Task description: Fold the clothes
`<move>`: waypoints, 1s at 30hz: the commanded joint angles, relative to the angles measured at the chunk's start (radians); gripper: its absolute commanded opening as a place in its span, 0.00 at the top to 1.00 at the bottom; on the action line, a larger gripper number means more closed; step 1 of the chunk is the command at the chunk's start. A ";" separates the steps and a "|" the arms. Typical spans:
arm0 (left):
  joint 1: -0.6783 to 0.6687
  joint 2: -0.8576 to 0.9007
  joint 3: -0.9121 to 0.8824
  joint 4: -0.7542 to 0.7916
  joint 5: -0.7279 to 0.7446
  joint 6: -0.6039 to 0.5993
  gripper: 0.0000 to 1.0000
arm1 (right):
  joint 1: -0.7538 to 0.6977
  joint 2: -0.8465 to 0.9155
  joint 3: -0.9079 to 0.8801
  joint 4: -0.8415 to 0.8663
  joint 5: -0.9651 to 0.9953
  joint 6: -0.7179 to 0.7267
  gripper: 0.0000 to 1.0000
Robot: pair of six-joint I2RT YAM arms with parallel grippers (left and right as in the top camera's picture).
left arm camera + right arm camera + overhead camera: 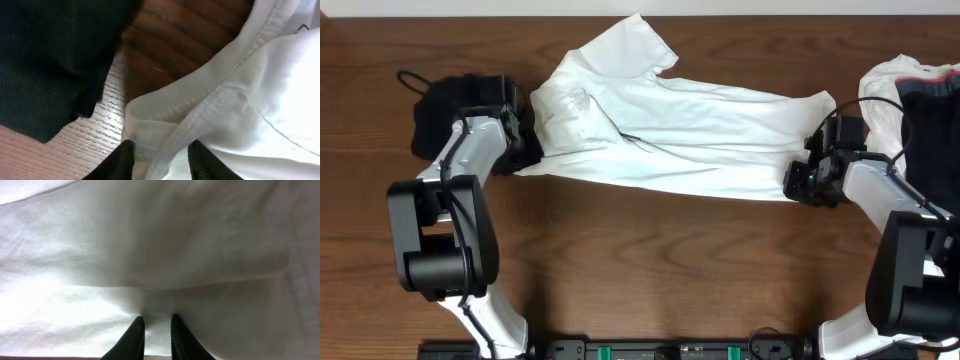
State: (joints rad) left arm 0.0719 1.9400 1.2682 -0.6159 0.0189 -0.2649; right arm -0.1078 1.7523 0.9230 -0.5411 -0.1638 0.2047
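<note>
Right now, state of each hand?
Left hand: partly open over the white shirt edge.
Right hand: partly open, at the white shirt.

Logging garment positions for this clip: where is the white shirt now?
Overhead view: the white shirt lies across the upper middle of the table, between the left gripper at its left end and the right gripper at its right end.

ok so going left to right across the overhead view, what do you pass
dark cloth → left gripper → white shirt → right gripper → clothes pile
</note>
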 commanded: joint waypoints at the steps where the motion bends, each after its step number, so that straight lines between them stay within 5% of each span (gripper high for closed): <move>1: 0.005 -0.014 0.026 -0.019 -0.011 -0.025 0.61 | -0.003 0.085 -0.055 -0.012 0.071 0.004 0.82; 13: -0.029 -0.201 0.028 -0.037 0.072 -0.046 0.62 | -0.003 0.085 -0.055 -0.008 0.070 0.003 0.79; 30: -0.098 -0.023 -0.003 0.019 0.078 -0.047 0.62 | -0.007 0.085 -0.054 -0.008 0.070 0.004 0.76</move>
State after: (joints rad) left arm -0.0246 1.8954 1.2758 -0.6079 0.0986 -0.3103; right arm -0.1078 1.7523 0.9230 -0.5396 -0.1730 0.2047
